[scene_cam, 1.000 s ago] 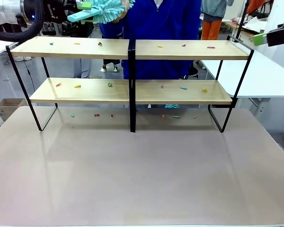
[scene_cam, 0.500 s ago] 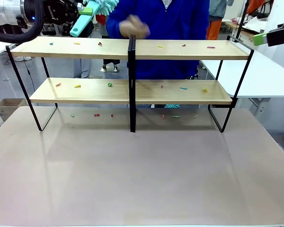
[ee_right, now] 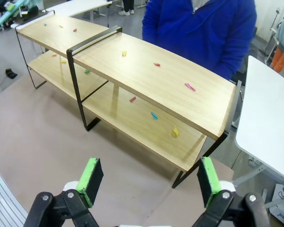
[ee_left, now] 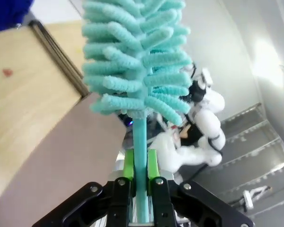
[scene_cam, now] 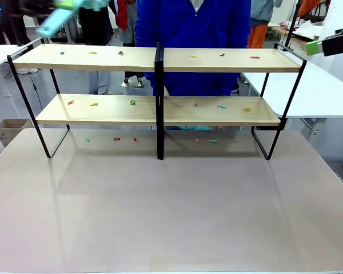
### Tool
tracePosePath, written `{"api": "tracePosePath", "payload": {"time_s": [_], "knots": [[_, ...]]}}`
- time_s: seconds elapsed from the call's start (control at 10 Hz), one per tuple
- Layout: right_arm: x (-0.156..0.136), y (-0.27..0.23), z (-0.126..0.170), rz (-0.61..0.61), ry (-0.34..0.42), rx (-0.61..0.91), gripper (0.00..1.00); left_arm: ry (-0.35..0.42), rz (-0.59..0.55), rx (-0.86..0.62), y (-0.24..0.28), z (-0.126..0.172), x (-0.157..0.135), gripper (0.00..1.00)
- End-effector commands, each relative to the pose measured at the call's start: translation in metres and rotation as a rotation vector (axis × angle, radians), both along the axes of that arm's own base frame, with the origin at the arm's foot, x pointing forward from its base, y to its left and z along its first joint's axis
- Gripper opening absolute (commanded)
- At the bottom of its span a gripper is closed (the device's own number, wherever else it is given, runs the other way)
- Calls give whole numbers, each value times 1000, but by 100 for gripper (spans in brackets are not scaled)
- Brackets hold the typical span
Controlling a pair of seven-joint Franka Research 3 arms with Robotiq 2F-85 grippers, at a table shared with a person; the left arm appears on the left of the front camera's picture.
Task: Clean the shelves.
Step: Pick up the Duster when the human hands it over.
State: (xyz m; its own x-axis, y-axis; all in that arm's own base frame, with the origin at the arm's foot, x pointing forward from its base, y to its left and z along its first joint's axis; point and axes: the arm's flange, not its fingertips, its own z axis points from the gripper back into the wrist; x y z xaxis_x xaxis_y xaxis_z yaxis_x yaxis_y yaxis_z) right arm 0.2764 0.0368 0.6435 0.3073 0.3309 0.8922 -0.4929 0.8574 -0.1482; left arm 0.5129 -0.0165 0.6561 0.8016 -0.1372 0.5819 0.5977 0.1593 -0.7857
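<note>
The shelves (scene_cam: 160, 108) are two long light-wood boards in a black frame, standing across the far half of the table, with the top board (ee_right: 156, 78) below my right wrist. Small coloured scraps (scene_cam: 94, 104) lie scattered on both boards. My left gripper (ee_left: 140, 166) is shut on the handle of a teal fluffy duster (ee_left: 137, 61), held high above the shelves' left end, where it blurs in the front view (scene_cam: 60, 20). My right gripper (ee_right: 150, 178) is open and holds nothing, hovering off the shelves' right end (scene_cam: 317, 45).
A person in a blue top (scene_cam: 188, 28) stands right behind the shelves. More scraps (scene_cam: 117, 138) lie on the brown table (scene_cam: 171, 205) under the lower board. A white side table (ee_right: 267, 118) stands to the right, and the near half of the brown table is bare.
The person's hand has let go of the duster's head and drawn back. My left gripper has swung the duster to the left, still above the shelves' left end.
</note>
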Motion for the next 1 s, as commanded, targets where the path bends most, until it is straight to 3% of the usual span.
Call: {"api": "tracePosePath", "payload": {"time_s": [0.0,0.3,0.6,0.7,0.9], "knots": [[0,-1,0,-1,0,4,100,-20,-38,126,67,25,-49,0],[0,-1,0,-1,0,4,100,-114,43,197,164,65,-170,0],[0,-1,0,-1,0,4,100,-130,168,282,230,57,-257,0],[0,-1,0,-1,0,4,100,-99,115,221,207,78,-224,0],[0,-1,0,-1,0,4,100,-99,115,221,207,78,-224,0]]}}
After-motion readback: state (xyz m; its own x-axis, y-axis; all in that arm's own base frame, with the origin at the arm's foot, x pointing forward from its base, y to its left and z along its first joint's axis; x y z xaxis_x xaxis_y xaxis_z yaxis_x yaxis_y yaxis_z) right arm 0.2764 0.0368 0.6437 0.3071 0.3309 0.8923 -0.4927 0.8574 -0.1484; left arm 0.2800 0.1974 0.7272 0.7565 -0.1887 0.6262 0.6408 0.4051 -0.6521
